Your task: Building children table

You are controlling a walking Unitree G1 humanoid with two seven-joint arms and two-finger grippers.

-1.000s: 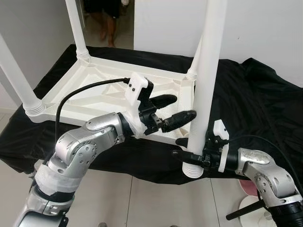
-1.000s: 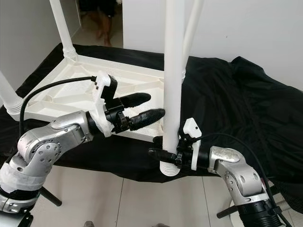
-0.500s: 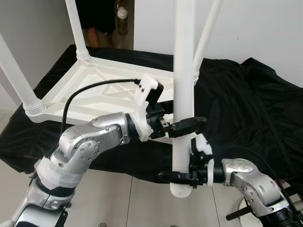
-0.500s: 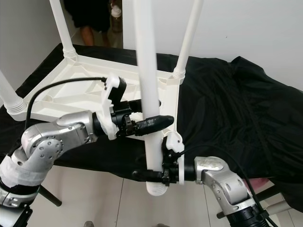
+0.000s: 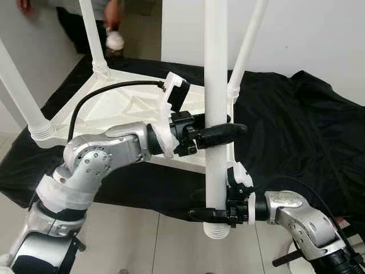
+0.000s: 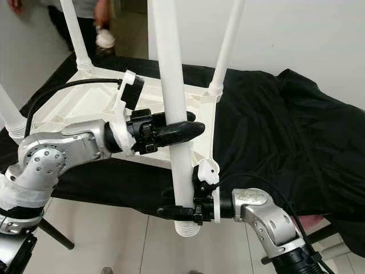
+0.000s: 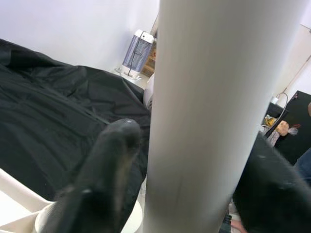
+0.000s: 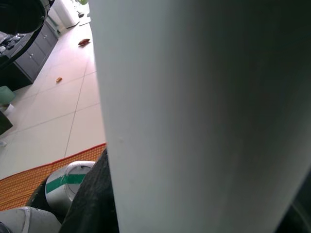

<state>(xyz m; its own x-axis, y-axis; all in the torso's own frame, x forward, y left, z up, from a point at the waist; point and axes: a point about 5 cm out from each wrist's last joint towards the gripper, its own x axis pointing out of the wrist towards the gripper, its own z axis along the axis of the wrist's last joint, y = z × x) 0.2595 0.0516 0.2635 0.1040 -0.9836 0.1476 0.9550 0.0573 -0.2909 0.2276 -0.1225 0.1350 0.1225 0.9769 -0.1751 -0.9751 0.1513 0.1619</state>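
Clearly, from the head views, both arms hold the loose white plastic table leg [image 5: 215, 85] upright just off the near corner of the upturned white plastic tabletop [image 5: 122, 111], which lies on the black-draped counter [image 5: 296, 120]: left gripper [image 5: 219, 132] clamped mid-shaft, right gripper [image 5: 210, 215] clamped near its ribbed foot. Best to keep it plumb and centre it over the empty corner socket before pressing. Wrist views show black fingers [image 7: 104, 170] hugging the shaft, apparently tight, with tiled floor [image 8: 58, 107] beyond.

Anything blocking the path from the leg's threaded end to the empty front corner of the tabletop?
Nothing separate. The left gripper grips the loose leg beside that corner of the tabletop; the right gripper holds its threaded end below the tabletop's edge.
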